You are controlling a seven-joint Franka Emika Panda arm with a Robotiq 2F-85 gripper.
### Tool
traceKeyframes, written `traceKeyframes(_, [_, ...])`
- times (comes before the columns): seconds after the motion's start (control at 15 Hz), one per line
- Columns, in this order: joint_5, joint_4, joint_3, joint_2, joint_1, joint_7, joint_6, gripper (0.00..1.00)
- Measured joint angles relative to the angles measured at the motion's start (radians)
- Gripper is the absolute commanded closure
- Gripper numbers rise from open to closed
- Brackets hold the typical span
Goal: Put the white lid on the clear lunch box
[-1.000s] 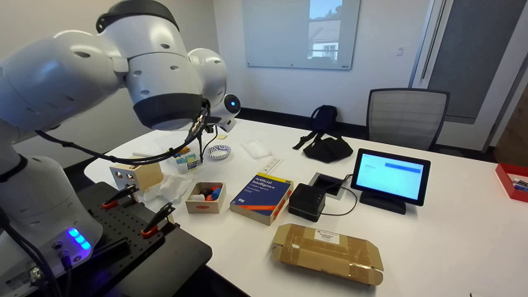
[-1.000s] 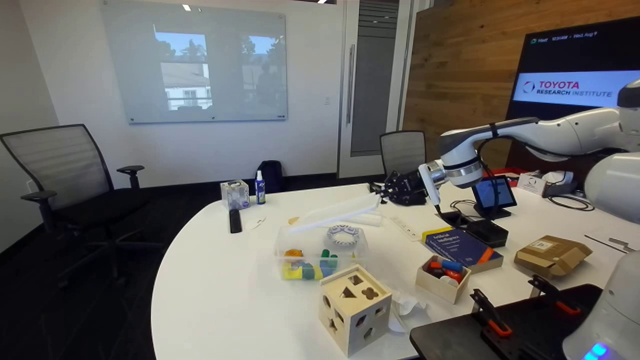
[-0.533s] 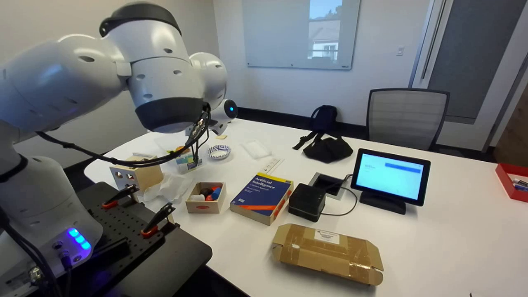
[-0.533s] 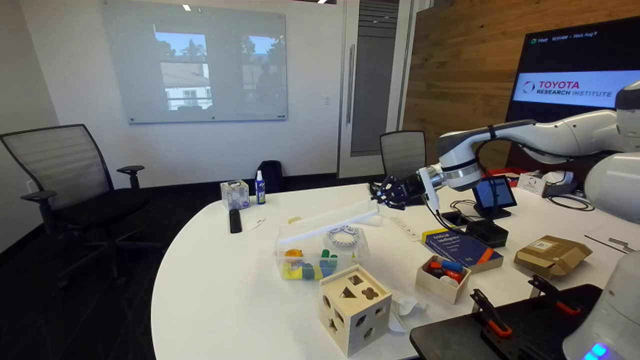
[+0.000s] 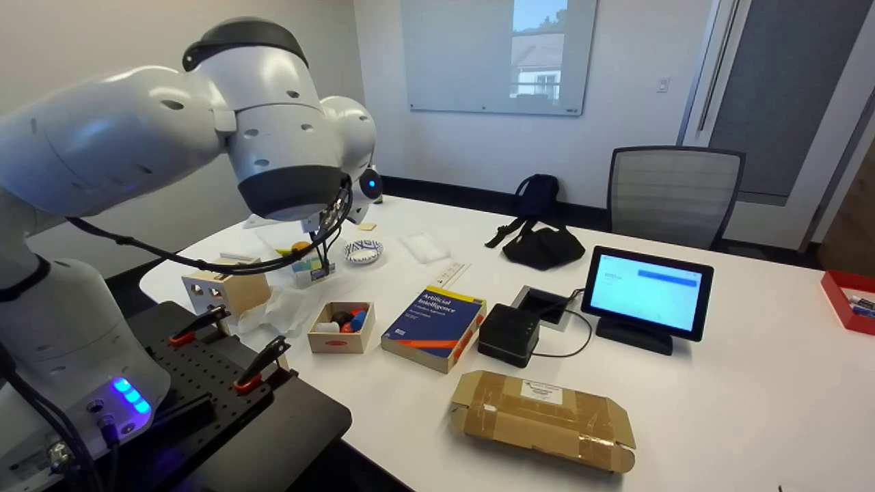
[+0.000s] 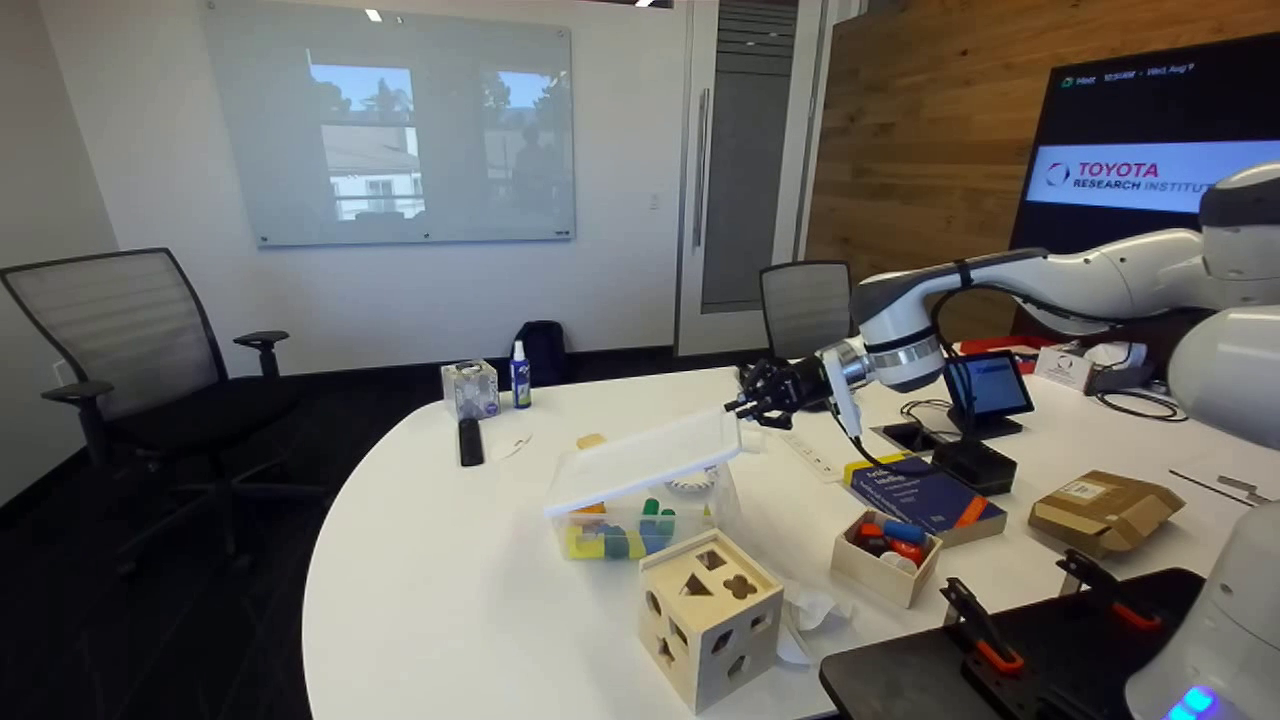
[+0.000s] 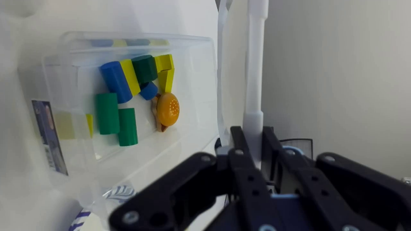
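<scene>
Fingers (image 7: 239, 142) clamp white rectangular plastic lid (image 6: 645, 460) (tilted); recommend squaring over clear rectangular plastic lunch box (image 7: 196, 93) before lowering.

Wrist view: white lid (image 7: 256, 64) cut off at top edge, my gripper (image 7: 252, 138) at btm; label print (image 7: 49, 136) on clear lunch box (image 7: 197, 80), L side, too blurry for me. Bowl (image 7: 84, 221) cut off btm L. In an exterior view, upper L, my arm (image 5: 273, 130) blocks most of my gripper. In an exterior view, ctr, lid hides pt of bowl & lunch box's rim; wooden cube (image 6: 708, 625) covers its lower R.
</scene>
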Motion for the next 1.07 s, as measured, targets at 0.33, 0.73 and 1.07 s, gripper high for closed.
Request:
traceKeyframes(0.33, [-0.051, 0.004, -0.003, 0.027, 0.033, -0.04, 0.088, 0.96])
traceKeyframes(0.73, [-0.126, 0.034, -0.007, 0.068, 0.072, -0.041, 0.177, 0.96])
traceKeyframes(1.07, [-0.157, 0.059, -0.048, 0.076, 0.095, -0.041, 0.191, 0.96])
